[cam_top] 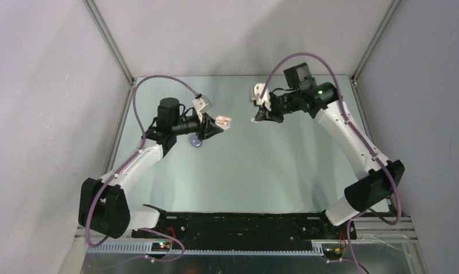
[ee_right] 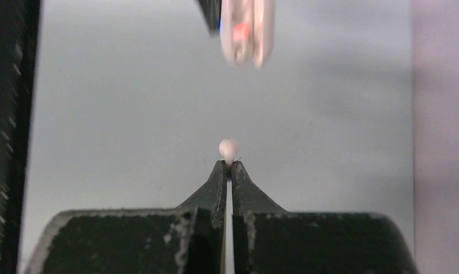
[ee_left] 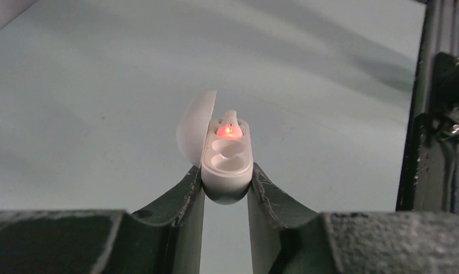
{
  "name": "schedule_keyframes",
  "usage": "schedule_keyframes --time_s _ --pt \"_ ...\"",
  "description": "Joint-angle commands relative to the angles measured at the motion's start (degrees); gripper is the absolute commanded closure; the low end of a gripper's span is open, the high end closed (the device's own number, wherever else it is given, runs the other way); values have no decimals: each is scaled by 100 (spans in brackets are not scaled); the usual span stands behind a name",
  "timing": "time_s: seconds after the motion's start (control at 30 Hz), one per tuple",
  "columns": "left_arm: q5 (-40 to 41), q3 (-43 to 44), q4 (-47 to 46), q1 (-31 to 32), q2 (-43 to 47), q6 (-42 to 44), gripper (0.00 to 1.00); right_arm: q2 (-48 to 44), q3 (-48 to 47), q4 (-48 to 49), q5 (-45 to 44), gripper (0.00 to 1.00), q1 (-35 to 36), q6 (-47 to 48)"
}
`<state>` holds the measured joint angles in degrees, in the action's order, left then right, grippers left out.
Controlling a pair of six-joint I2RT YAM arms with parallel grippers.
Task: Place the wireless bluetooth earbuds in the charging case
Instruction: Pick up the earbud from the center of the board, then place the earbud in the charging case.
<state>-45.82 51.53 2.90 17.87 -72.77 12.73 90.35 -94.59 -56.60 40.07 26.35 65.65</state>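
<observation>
We are clamping the open charging case (ee_left: 227,165) by its near end in our left fingers (ee_left: 188,197), its long axis pointing straight out toward our right fingers (ee_right: 218,184), which are pinching closed on one white earbud (ee_right: 228,148) above the surface (cam_top: 261,171).

You had soft, even light from above; the table (cam_top: 244,171) gave back a dull sheen with faint, diffuse shadows. In your left wrist view the case (ee_left: 227,171) was sharp, its red light (ee_left: 228,132) blooming slightly. In your right wrist view the case was badly blurred at the top edge, and the earbud (ee_right: 228,148) was slightly soft.
</observation>
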Motion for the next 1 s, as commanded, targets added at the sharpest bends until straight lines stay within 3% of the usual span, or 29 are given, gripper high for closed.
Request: schedule_keyframes --time_s 0.0,0.13,0.4,0.6,0.97 --pt "-759 136 -1531 -2 -104 -926 100 -213 -821 41 862 100 228 -2444" --pt "-1002 232 -1585 46 -131 -917 100 -263 -979 1020 653 100 603 -3303" --pt "-1103 336 -1050 126 132 -400 99 -138 -743 1833 -68 100 1312 -3420" --pt "-1272 682 -92 146 224 322 100 -188 -469 2160 -222 100 1419 -3329" --pt "-1279 655 -197 186 321 184 100 -196 -168 2306 -424 100 1427 -3046"
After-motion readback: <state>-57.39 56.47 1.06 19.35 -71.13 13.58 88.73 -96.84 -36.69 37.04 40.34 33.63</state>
